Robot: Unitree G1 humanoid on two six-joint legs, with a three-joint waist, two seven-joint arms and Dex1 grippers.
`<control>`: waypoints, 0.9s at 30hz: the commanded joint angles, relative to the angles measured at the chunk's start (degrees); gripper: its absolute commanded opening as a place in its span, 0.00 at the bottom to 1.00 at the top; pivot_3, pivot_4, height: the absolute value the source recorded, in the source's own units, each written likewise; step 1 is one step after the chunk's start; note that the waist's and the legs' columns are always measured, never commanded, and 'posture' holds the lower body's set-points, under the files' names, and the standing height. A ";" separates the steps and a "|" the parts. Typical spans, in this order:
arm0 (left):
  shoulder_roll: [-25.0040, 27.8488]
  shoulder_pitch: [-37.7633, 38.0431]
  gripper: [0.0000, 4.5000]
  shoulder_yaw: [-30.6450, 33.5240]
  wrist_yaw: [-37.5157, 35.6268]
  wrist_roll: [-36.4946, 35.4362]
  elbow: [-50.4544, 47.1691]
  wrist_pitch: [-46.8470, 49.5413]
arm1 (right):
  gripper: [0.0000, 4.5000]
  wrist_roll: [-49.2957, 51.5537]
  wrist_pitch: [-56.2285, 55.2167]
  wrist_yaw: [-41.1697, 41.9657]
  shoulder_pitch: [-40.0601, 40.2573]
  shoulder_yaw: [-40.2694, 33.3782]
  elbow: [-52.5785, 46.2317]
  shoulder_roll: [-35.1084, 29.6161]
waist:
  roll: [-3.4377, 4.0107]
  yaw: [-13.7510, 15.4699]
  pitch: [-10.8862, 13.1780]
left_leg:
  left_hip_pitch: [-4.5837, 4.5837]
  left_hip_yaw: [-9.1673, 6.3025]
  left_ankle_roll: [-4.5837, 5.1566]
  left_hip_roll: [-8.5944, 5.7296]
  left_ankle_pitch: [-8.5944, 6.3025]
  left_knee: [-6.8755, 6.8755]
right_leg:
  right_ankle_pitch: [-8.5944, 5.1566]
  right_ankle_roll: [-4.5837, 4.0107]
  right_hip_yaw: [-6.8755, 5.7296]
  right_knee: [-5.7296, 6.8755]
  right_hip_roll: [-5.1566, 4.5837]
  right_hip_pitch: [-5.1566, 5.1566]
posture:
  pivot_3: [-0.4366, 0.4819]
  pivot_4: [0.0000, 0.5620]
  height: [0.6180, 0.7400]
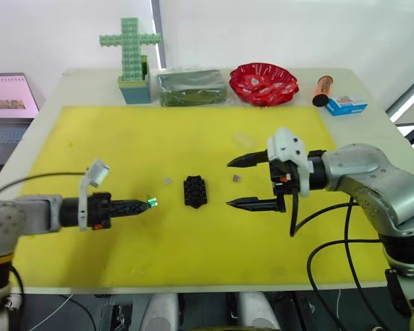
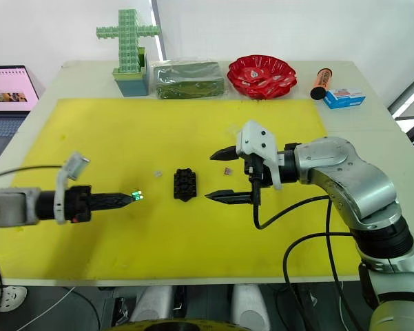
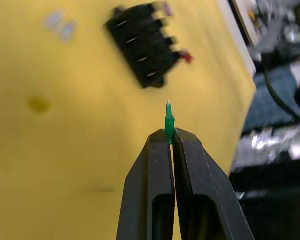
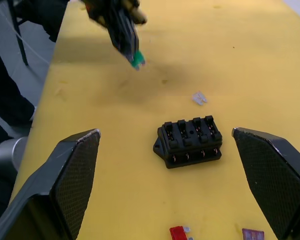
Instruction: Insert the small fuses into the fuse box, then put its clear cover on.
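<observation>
The black fuse box [image 1: 195, 191] sits mid-mat with its slots facing up. My left gripper [image 1: 148, 204] hovers just to its left, shut on a green fuse [image 3: 168, 121] that sticks out past the fingertips. My right gripper [image 1: 228, 183] is open on the box's right side, one finger on each side of a mauve fuse [image 1: 236, 178] lying on the mat. A red fuse [image 4: 178, 232] lies near the mauve one. A grey fuse [image 1: 167, 181] rests left of the box. The clear cover [image 1: 244, 139] lies faintly visible farther back on the mat.
The yellow mat [image 1: 110, 138] covers most of the white table. Along the back stand a green cross-shaped block figure [image 1: 131, 58], a dark green packet [image 1: 191, 87], a red bowl [image 1: 264, 83], an orange tube [image 1: 322, 89] and a blue box [image 1: 346, 105]. A laptop [image 1: 10, 96] sits far left.
</observation>
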 commanded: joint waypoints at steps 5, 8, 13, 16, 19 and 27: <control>11.72 -14.18 0.01 -24.49 -32.21 21.59 5.99 -26.62 | 1.00 -1.23 -3.06 3.37 -0.78 1.47 -2.30 -1.78 | 0.02 0.36 0.02 | -0.09 0.21 0.00 -0.04 0.00 0.05 | -0.01 -0.02 0.01 -0.01 0.00 -0.04 | 0.48 0.27 1.00; 12.83 -21.91 0.01 -35.74 -33.53 26.31 10.45 -39.32 | 1.00 -1.73 -3.62 3.61 -1.10 1.96 -1.88 -1.53 | 0.01 0.24 0.02 | -0.09 0.26 0.02 -0.03 -0.01 0.07 | -0.01 0.00 0.03 0.01 0.02 -0.04 | 0.48 0.27 1.00; 11.28 -38.98 0.01 -56.18 -33.53 29.85 19.39 -53.64 | 1.00 -2.13 -3.69 3.20 -0.89 2.18 -2.47 -1.36 | -0.04 0.25 0.05 | -0.13 0.23 0.03 0.00 -0.01 0.08 | -0.01 0.03 0.04 0.03 0.10 -0.08 | 0.48 0.27 1.00; 9.51 -48.37 0.01 -68.07 -33.53 30.95 25.24 -61.27 | 1.00 -2.04 -3.33 2.86 -0.74 2.01 -2.94 -1.42 | -0.05 0.30 0.06 | -0.15 0.20 0.05 0.00 -0.02 0.14 | 0.09 0.22 0.04 0.04 0.11 -0.06 | 0.48 0.27 1.00; 6.93 -55.50 0.01 -77.89 -33.53 31.28 30.81 -68.24 | 1.00 -1.63 -2.71 2.28 -0.54 1.64 -3.61 -1.49 | -0.05 0.26 0.06 | -0.16 0.19 0.05 0.00 -0.02 0.17 | 0.12 0.28 0.05 0.05 0.12 -0.06 | 0.48 0.27 1.00; 0.52 -67.19 0.01 -97.72 -33.53 29.55 41.38 -81.61 | 1.00 -1.10 -1.50 1.15 -0.99 1.62 -4.39 -1.33 | -0.06 0.20 0.07 | -0.16 0.14 0.07 0.01 -0.02 0.21 | 0.11 0.33 0.04 0.12 0.13 -0.08 | 0.48 0.27 1.00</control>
